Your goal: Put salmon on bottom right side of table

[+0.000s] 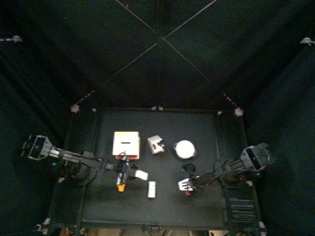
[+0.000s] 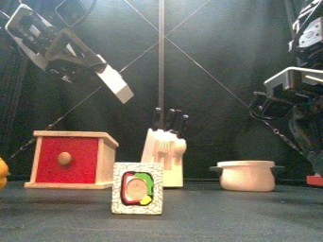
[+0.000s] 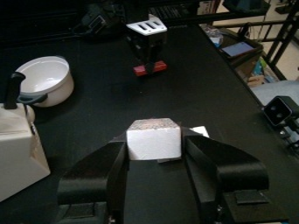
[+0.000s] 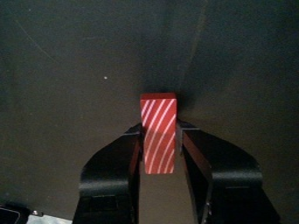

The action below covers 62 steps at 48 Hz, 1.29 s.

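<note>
My right tool (image 4: 160,144) is clamped on the salmon (image 4: 158,122), a slim rectangular block, red with slanting pale stripes, above the matte black bench (image 4: 70,70) near its front right area; my left tool (image 3: 156,153) grips 1 plain white block (image 3: 156,140) with a dull grey end

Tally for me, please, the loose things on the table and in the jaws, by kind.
Blocks held in jaws: 2 (white block in the left, salmon in the right)
Bowl: 1
Knife block: 1
Red-fronted wooden box: 1
Sushi-roll tile: 1
Orange piece: 1
Total: 7
</note>
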{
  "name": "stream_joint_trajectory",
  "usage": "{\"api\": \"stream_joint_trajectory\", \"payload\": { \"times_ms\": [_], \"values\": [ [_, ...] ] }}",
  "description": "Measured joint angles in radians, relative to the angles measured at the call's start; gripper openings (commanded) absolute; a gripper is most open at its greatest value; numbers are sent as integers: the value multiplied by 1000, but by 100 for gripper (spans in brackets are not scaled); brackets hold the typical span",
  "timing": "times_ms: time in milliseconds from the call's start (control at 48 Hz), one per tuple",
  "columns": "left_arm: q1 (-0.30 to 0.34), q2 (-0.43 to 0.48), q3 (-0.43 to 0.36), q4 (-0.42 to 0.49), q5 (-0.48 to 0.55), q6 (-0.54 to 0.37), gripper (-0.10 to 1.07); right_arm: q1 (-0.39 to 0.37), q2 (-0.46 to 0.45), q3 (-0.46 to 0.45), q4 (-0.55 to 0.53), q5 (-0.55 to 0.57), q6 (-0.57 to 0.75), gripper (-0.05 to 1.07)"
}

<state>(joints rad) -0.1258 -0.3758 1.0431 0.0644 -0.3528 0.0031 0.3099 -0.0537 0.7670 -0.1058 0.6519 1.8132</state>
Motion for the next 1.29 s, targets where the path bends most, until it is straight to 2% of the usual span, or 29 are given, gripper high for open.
{"api": "stream_joint_trajectory", "payload": {
  "times_ms": [167, 354, 500, 771, 1292],
  "values": [
    [2, 2, 0, 2, 0, 0, 58, -6, 14, -5, -12, 2, 0, 56],
    [2, 2, 0, 2, 0, 0, 58, -8, 21, -8, -18, 0, -5, 70],
    [0, 2, 0, 0, 2, 0, 58, -8, 28, -8, -14, 2, -8, 77],
    [2, 2, 0, 0, 0, 0, 58, -8, 29, -9, 20, 5, -12, 78],
    [2, 2, 0, 2, 0, 2, 58, -8, 29, -9, 15, 6, -14, 78]
  ]
}}
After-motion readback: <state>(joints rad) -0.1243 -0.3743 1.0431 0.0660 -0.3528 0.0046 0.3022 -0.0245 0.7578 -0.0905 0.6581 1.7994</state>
